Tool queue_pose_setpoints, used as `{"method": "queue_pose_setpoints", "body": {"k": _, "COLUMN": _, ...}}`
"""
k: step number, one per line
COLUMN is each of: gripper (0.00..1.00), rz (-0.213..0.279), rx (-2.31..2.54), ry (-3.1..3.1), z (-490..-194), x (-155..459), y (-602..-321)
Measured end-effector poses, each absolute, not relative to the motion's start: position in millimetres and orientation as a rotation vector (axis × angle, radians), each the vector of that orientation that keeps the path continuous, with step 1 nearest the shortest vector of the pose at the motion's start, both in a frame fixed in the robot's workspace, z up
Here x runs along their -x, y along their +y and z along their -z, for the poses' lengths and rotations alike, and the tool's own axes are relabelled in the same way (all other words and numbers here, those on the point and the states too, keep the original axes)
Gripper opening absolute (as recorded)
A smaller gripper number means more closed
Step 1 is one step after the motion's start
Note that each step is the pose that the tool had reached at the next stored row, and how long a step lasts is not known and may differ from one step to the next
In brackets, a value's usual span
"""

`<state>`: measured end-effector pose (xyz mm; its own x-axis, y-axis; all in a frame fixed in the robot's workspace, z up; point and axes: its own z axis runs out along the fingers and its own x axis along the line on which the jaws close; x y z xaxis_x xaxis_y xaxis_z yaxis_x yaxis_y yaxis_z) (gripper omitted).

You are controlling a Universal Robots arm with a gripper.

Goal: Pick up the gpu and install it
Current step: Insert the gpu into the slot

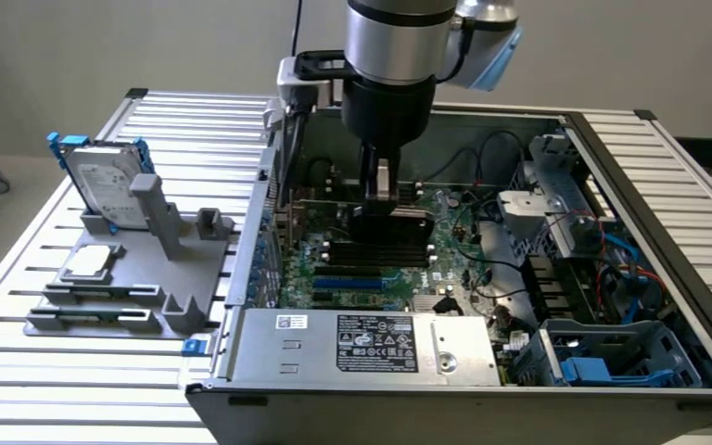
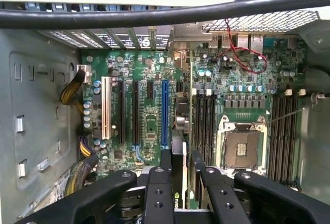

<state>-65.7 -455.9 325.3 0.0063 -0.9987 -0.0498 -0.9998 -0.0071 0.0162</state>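
Note:
My gripper [image 1: 384, 197] reaches down into the open computer case [image 1: 331, 371] and is shut on the gpu [image 1: 392, 227]. The gpu is a thin card with a black cooler, held upright just above the green motherboard [image 1: 455, 269]. In the wrist view the gpu [image 2: 178, 183] shows edge-on between my two black fingers [image 2: 166, 161]. It hangs over the board close to the long blue slot [image 2: 165, 113]. My gripper [image 2: 180, 158] pinches the card from both faces. The card's lower edge is hidden, so I cannot tell whether it touches a slot.
A silver hard drive with blue rails [image 1: 103, 178] stands on a grey holder [image 1: 121, 287] at the exterior view's left. The power supply [image 1: 369, 343] closes the case's near side. The CPU socket [image 2: 241, 149], yellow cables [image 2: 72, 91] and a black cable [image 2: 154, 15] surround the slots.

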Motion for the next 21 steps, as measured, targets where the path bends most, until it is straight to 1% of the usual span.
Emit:
{"method": "queue_pose_setpoints", "body": {"k": 7, "gripper": 0.26, "rz": -0.072, "rx": 2.211, "ry": 2.197, "z": -314, "x": 67, "y": -465}}
{"method": "queue_pose_setpoints", "body": {"k": 21, "gripper": 0.26, "rz": -0.072, "rx": 2.212, "ry": 2.197, "z": -314, "x": 68, "y": -467}}
